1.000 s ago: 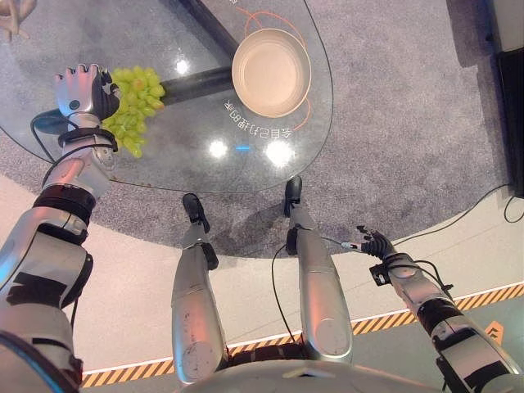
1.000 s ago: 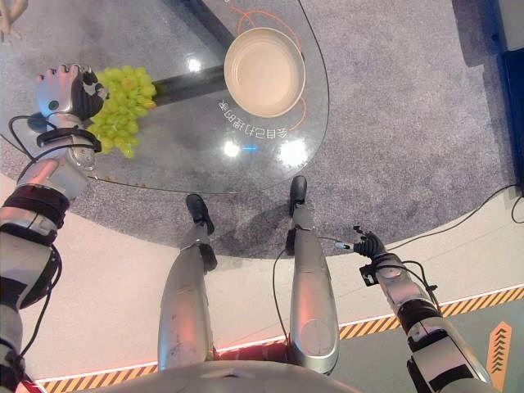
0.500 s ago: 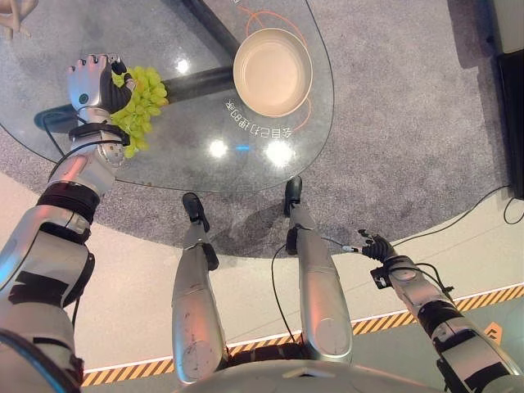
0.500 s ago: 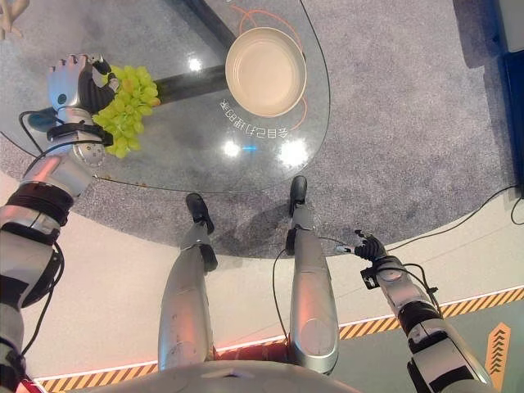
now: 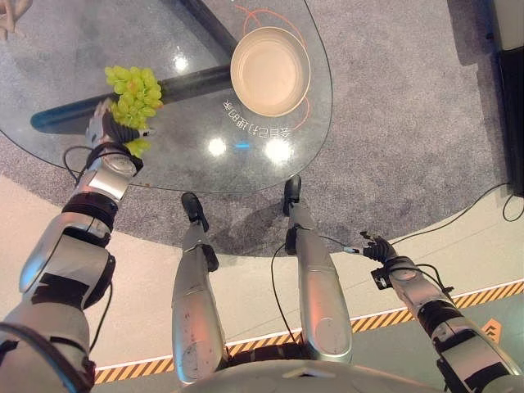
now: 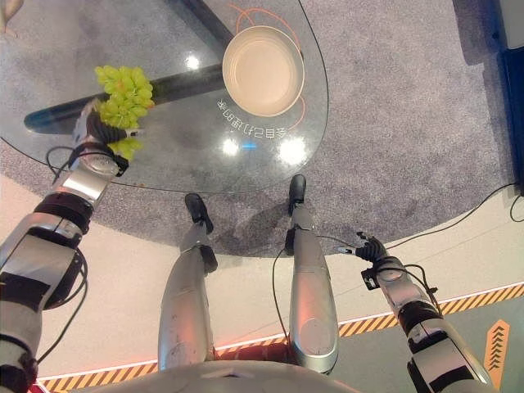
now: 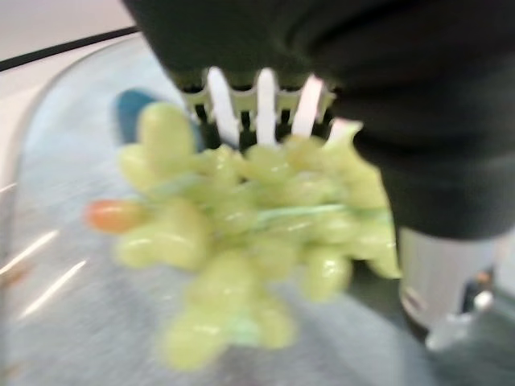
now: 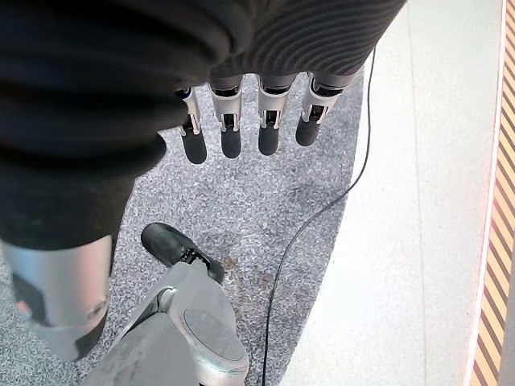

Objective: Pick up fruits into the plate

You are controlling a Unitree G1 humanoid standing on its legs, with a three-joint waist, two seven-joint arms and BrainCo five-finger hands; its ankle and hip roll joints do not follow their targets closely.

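- Left hand [image 5: 109,129] is up over the left part of the glass table [image 5: 205,123], w/ its fingers open at a bunch of green grapes [image 5: 131,88].
- Grapes lie on the table, partly under the hand, and spill out past it on the far side. A few show on the near side by the wrist.
- From the wrist cam, the silver fingers [image 7: 261,103] go in behind the grapes [image 7: 241,241] and the grapes cover the tips. Doesn't look like a firm hold, but the close view is blurry, so I can't tell for sure.
- Plate [image 5: 271,71] is a round, pale bowl-like dish. It sits on the table to the right of the grapes, well apart from them. Nothing is in it.
- Orange lines and some white print are on the glass near the plate.
- Dark bar runs under the glass from the left side toward the plate.
- Grey carpet [image 5: 393,123] lies under and around the table.
- Right hand [image 5: 377,248] hangs low on the right side, off the table, over the pale floor.
- Its fingers [image 8: 230,133] are straight and loose. It holds nothing.
- Person's hand [image 5: 12,16] shows at the far left corner.
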